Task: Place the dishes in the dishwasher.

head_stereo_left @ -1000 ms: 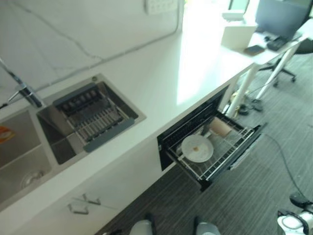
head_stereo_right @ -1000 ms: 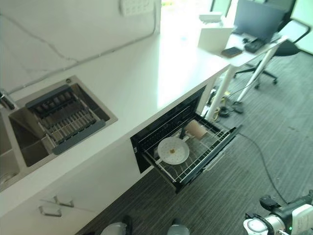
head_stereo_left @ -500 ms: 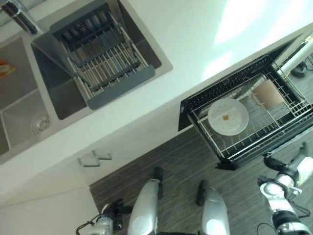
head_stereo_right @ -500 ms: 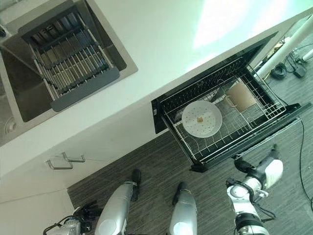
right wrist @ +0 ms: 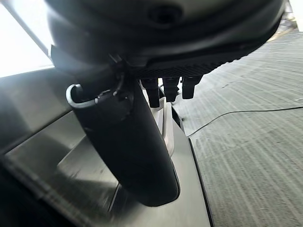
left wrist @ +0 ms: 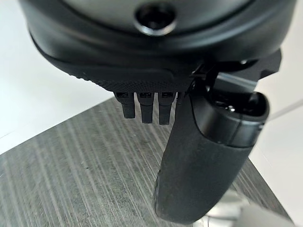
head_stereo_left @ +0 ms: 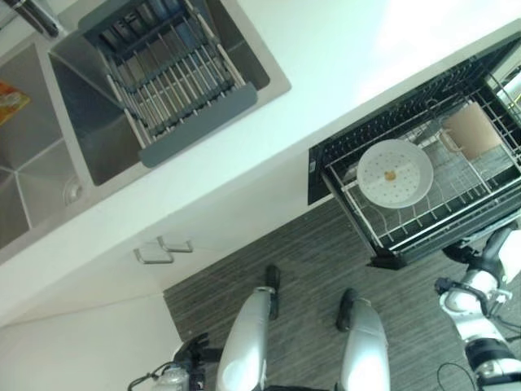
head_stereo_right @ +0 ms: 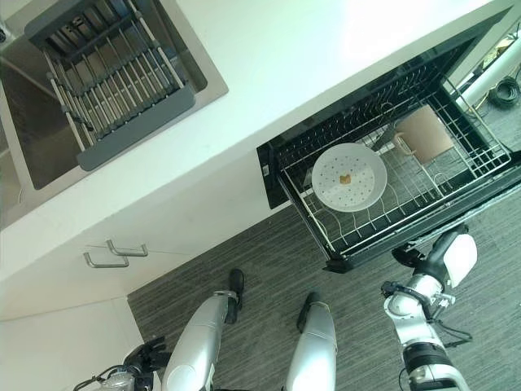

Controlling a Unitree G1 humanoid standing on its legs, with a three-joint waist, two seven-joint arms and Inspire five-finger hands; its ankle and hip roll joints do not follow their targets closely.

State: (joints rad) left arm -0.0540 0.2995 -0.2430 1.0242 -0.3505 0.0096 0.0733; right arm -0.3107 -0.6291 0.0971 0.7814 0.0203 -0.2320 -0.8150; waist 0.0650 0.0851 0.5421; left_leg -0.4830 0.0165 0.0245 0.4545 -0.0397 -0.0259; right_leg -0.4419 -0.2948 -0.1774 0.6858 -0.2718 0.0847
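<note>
Right eye view has the plate (head_stereo_right: pixel 349 177) and cup (head_stereo_right: pixel 426 133) already in the pulled-out dishwasher rack (head_stereo_right: pixel 456 183). Right hand (right wrist: pixel 142 142) hangs just beside the rack front, fingers straight, empty — a careless swing could knock it. Left hand (left wrist: pixel 208 156), relaxed too, over grey floor (left wrist: pixel 71 175).

A pulled-out black dishwasher drawer with a wire rack (head_stereo_left: pixel 456 236) is seen under the white countertop (head_stereo_left: pixel 326 73). A round white plate (head_stereo_left: pixel 396 173) with a small brown speck is laid in the rack, and a beige mug (head_stereo_left: pixel 472 130) is lying beside it. A grey slatted drying rack (head_stereo_left: pixel 171 81) is set across the steel sink (head_stereo_left: pixel 49 163).
</note>
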